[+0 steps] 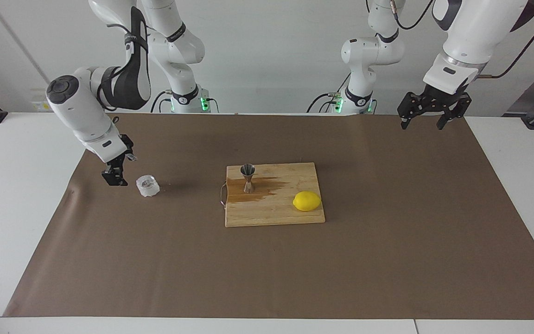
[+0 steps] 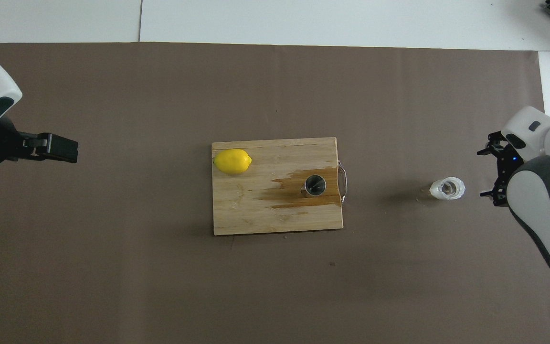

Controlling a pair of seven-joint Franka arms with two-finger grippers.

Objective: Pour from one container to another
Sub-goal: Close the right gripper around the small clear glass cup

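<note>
Two claws open and empty, right claw (image 1: 117, 177) beside clear cup (image 1: 148, 185), left claw (image 1: 428, 115) raised, cup contents unclear.

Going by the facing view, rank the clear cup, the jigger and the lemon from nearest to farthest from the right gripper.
From the right gripper:
1. Clear cup, on the brown mat right beside it.
2. Jigger, upright on the cutting board.
3. Lemon, on the board toward the left arm's end.

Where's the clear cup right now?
The clear cup stands upright on the brown mat toward the right arm's end of the table, off the cutting board that holds the jigger, with the right gripper close beside it.
</note>
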